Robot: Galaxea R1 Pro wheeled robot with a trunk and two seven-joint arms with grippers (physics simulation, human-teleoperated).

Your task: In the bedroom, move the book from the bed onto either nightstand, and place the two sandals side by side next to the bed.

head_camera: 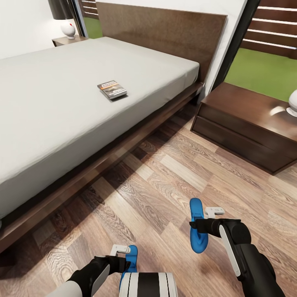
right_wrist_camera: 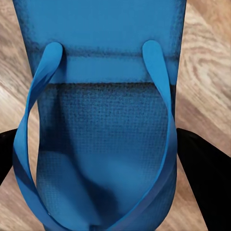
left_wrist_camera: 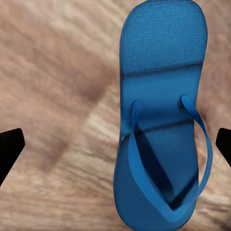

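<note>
The book [head_camera: 112, 89] lies flat on the pale-grey mattress of the bed [head_camera: 49, 99], toward the headboard end. One nightstand [head_camera: 243, 117] stands right of the bed, another [head_camera: 66, 40] at its far side. My right gripper [head_camera: 196, 225] [right_wrist_camera: 103, 159] is shut on a blue sandal [head_camera: 197, 231] [right_wrist_camera: 101, 72], which it holds level above the floor. The other sandal [head_camera: 131, 255] [left_wrist_camera: 161, 110] lies flat on the planks. My left gripper [head_camera: 120, 260] [left_wrist_camera: 115, 144] hangs open over it, its fingertips [left_wrist_camera: 9, 149] wide apart.
A white lamp base [head_camera: 293, 103] sits on the near nightstand's right end, and a lamp [head_camera: 66, 20] stands on the far one. Wood-plank floor [head_camera: 165, 181] stretches between the bed frame and the nightstand. Dark window frames [head_camera: 235, 45] stand behind.
</note>
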